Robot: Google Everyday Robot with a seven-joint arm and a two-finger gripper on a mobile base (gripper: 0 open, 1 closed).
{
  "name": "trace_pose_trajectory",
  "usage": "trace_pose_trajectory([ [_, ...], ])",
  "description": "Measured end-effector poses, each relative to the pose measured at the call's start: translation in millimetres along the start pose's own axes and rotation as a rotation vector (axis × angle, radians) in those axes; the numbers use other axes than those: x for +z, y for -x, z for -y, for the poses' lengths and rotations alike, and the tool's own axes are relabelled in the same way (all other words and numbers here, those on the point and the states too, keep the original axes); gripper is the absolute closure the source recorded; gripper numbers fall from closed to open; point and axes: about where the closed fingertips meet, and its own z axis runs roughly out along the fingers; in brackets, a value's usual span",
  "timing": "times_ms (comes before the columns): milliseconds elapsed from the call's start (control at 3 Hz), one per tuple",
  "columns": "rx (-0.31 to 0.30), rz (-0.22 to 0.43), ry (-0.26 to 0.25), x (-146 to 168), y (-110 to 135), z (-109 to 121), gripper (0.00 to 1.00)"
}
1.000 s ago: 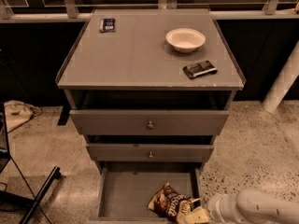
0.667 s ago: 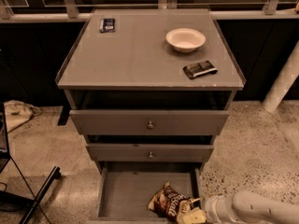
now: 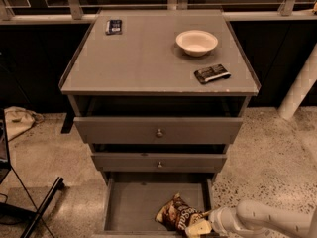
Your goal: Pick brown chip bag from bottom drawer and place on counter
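gripper [image 3: 208,224] has crept slightly left since a second ago and is now at the cream end of the bag [image 3: 176,213]. Bag unmoved, front right of the open bottom drawer [image 3: 132,202]. Grip state: can't tell. Nothing on the worktop [image 3: 143,58] has shifted.

Grey counter [image 3: 148,68] with raised edges, set well above the gripper [image 3: 208,223], which is low at the open bottom drawer [image 3: 133,202]. On it: black packet [image 3: 212,74], nearest the gripper; white bowl [image 3: 196,42], beyond; small dark packet [image 3: 114,27], farthest, at the back-left corner.
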Motion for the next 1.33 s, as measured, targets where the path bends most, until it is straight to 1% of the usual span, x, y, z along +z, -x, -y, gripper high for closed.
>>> trace_pose_trajectory([
  [333,0.005,-0.007,0.014,18.1,2.2,5.7,0.00],
  [667,0.020,-0.028,0.021,36.6,-0.5,10.7,0.00],
  [1000,0.037,-0.074,0.015,54.6,-11.2,15.0,0.00],
  [1333,0.035,-0.079,0.016,56.2,-11.9,14.6,0.19],
])
